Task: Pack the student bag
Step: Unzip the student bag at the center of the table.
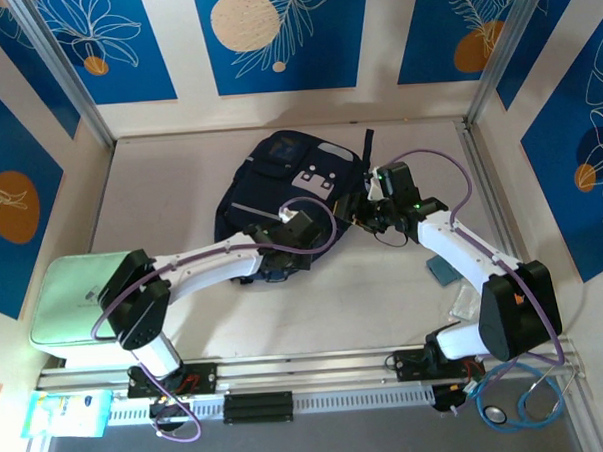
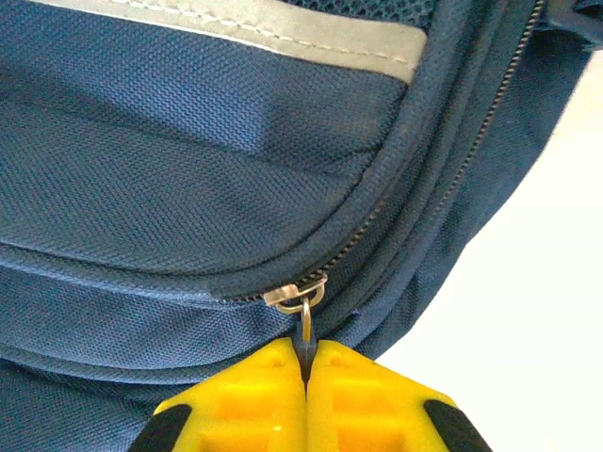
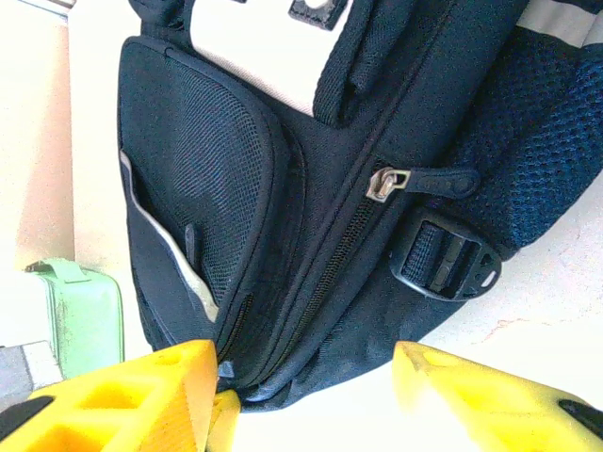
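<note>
the student bag (image 1: 280, 192), dark navy, lies flat on the pale table (image 1: 384, 282), towards its far middle, between the two arms. its long axis runs roughly near to far, with the far end leaning a little to the right. a black strap (image 1: 366, 148) trails off the far-right side, and the white patch (image 1: 314, 175) faces up on the right half. which end is the top cannot be told from above.

the left gripper (image 2: 306, 367) is at the bag's near-right edge. its yellow fingers are pressed together on the metal zipper pull (image 2: 306, 325), which hangs from the slider (image 2: 294, 294) on a curved zip seam. a grey stripe (image 2: 311, 28) crosses the fabric beyond it.

the right gripper (image 3: 311, 395) sits at the bag's right side with its yellow fingers well apart and nothing clamped between them. the bag's dark lower edge lies in the gap. the left finger is just beside the fabric, and whether it touches cannot be told. ahead of it in the right wrist view are a mesh pocket (image 3: 198, 188), a second zip with its pull (image 3: 386, 184) lying flat, and a black buckle (image 3: 443, 264) resting against the table.

a mint-green case (image 1: 74, 296) sits at the table's near-left corner, well apart from the bag.
</note>
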Robot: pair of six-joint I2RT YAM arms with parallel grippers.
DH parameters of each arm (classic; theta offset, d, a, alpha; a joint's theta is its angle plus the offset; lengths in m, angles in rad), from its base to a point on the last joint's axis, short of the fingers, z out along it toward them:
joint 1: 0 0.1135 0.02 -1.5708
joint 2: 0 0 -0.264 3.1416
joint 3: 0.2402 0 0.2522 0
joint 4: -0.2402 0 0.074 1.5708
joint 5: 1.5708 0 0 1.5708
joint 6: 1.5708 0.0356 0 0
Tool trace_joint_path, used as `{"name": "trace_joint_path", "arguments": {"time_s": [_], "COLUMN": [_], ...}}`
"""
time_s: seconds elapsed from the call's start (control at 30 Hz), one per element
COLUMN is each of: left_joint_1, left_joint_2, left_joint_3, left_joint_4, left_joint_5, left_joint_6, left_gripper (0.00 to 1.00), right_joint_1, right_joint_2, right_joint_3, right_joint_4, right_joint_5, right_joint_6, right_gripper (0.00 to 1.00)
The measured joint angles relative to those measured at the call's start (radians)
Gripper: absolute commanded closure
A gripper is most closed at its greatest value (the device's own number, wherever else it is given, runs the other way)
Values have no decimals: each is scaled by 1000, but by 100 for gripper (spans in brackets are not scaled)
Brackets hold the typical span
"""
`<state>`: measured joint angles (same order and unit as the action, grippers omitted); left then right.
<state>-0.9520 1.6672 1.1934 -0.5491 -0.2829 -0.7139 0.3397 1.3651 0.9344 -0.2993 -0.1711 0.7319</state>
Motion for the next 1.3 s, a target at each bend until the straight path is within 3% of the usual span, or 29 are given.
{"name": "trace_joint_path", "arguments": {"time_s": [0.37,0.87,1.1,1.3], "left_joint_1": [21,21,21,38], "left_joint_2": [-43,-20,-20,-21], "left_joint_3": [-38,-20,-20,-20], "left_joint_4": [169,198,196,182], "left_joint_5": [197,239,239,247], "left_joint_6": [93,122,126,187], "left_gripper": [100,100,100,100], "right_joint_1": [5,56,62,51], "right_joint_2": [38,211,232,232], "right_joint_3": [18,128,132,132], "right_joint_4": [-12,-29,-42,-54], "right_joint_5": [-99,-137,-139,-129], "right_joint_6": [142,238,241,237], "right_gripper": [56,61,84,91]}}
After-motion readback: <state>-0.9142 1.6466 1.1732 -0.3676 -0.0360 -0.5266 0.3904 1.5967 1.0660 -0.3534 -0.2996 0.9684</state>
